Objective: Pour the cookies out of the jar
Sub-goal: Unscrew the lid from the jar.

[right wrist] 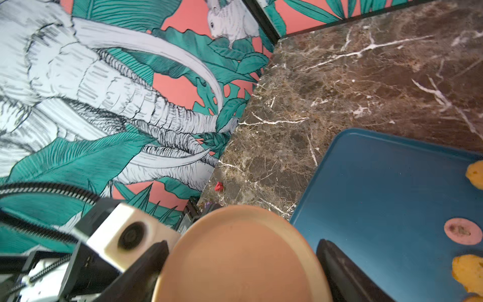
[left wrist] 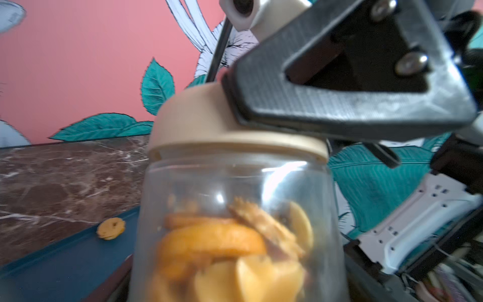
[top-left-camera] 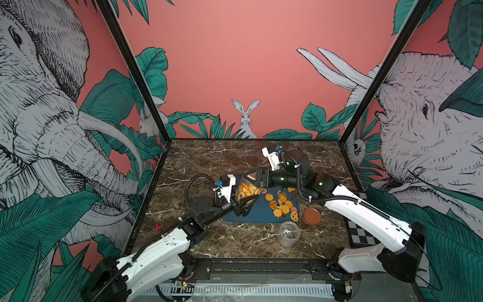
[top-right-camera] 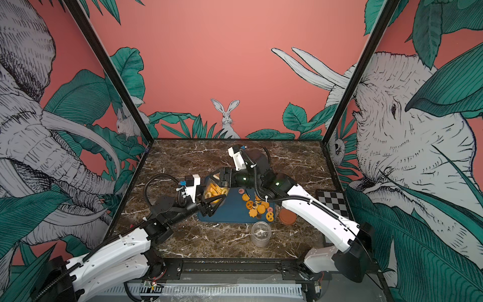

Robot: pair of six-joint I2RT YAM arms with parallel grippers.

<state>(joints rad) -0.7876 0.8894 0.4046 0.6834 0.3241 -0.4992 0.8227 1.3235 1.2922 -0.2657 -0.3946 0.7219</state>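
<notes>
From where I stand a good deal is hidden. The left pincer [top-left-camera: 245,200] is closed round the jar [top-left-camera: 245,192], yet only one dark triangular finger shows in both top views; the other is behind the jar. In the left wrist view the jar's base is cut off and everything is soft with blur, so I cannot tell whether it touches the tray [top-left-camera: 261,215]. The right pincer [top-left-camera: 255,180] grips the cream lid [left wrist: 209,125]. In the right wrist view the lid fills the foreground with a black finger [right wrist: 339,272] on either side, both cut off at the edge.

The jar is clear and round, with glare on its shoulder. Its lid is matte, domed and smooth. Inside, the cookies [left wrist: 222,243] are orange-yellow discs and rings, some scalloped, heaped in the lower half. The tray is a flat dark-blue rectangle with rounded corners, lying on the brown, white-veined marble surface [top-left-camera: 209,162].

The jar is over the tray's 9 o'clock end, close to upright, with its long axis near vertical and the lid end up. Loose cookies [top-left-camera: 283,205] lie on the tray toward 3 o'clock of it. A brown lid [top-left-camera: 311,216] lies on the surface by the tray's 4 o'clock corner, and an empty jar [top-left-camera: 288,233] stands upright at 5 o'clock.
</notes>
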